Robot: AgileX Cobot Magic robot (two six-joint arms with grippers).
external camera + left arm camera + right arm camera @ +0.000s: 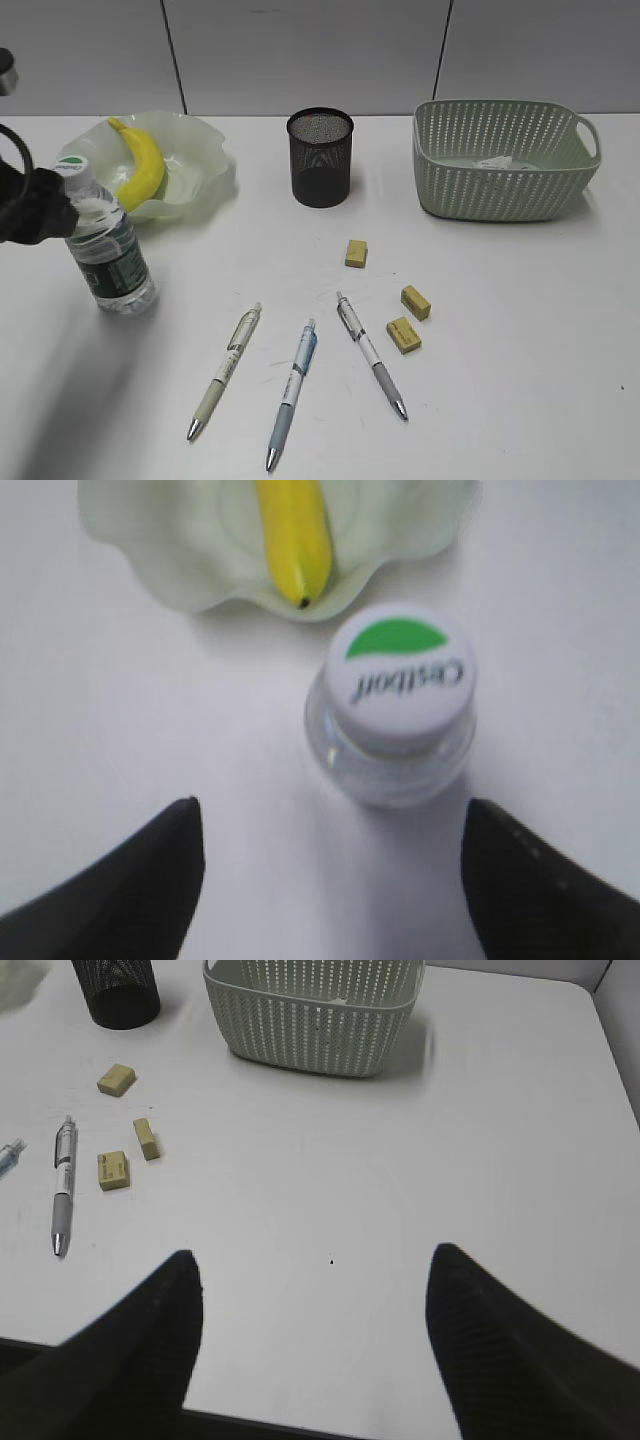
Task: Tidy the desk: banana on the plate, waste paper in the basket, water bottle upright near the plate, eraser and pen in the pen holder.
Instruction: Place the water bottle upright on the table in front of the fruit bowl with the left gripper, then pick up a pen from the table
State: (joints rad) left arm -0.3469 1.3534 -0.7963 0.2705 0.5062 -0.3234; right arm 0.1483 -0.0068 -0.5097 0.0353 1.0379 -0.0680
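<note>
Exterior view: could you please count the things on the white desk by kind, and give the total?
Retractable pens, lying flat: 3
Small yellow erasers: 3
Clear plastic water bottle, white cap, upright: 1
Yellow banana: 1
Pale green ruffled plate: 1
Black mesh pen holder: 1
Sage-green perforated basket: 1
Crumpled white waste paper: 1
Total: 12
</note>
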